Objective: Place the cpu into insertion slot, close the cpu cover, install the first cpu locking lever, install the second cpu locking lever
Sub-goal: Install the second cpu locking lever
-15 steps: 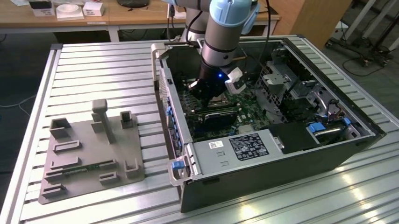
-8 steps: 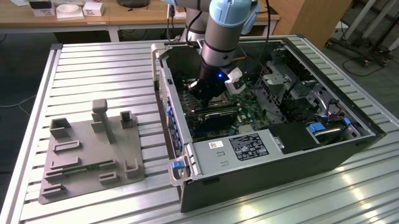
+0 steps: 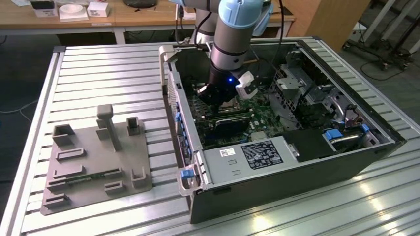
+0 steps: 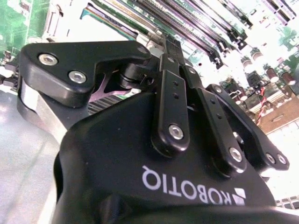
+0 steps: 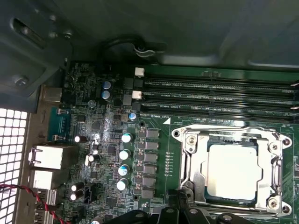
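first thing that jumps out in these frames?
The arm plunging into the open computer case, its gripper low over the motherboard. In the first wrist view, the cpu sits bright in the insertion slot, with the cpu cover framing it.

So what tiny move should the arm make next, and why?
Probably press a locking lever down beside the slot. The cpu sits inside, the cover lies flat around it, and the gripper hangs at the slot's edge. Whether either lever is latched I cannot tell.
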`<state>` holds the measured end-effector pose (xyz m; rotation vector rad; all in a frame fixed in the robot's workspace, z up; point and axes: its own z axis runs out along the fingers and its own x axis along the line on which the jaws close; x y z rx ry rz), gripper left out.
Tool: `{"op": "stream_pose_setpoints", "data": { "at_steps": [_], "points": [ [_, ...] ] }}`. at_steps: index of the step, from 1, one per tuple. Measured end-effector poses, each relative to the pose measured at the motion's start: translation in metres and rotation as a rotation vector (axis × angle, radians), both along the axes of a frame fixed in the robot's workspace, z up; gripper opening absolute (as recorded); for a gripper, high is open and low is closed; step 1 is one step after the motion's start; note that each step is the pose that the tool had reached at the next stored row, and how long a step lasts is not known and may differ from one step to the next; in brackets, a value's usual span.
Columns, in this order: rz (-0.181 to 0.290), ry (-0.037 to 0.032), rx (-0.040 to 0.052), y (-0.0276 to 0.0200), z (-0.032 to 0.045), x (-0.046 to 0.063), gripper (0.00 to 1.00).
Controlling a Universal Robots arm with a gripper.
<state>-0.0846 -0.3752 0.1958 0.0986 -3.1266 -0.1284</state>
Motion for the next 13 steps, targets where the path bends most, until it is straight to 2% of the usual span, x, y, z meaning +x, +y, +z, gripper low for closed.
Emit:
{"op": "stream_pose_setpoints", "data": {
  "at_steps": [5, 9, 10, 13],
  "points": [
    [0.000, 0.0001, -0.0015, -0.0001, 0.0001, -0.0001, 0.10],
    [0.000, 0.0001, -0.0072, -0.0001, 0.0002, -0.0001, 0.10],
    [0.000, 0.0001, -0.0098, 0.0000, 0.0002, -0.0001, 0.10],
    [0.000, 0.0001, -0.0276, -0.0001, 0.0002, -0.0001, 0.10]
  ]
}}
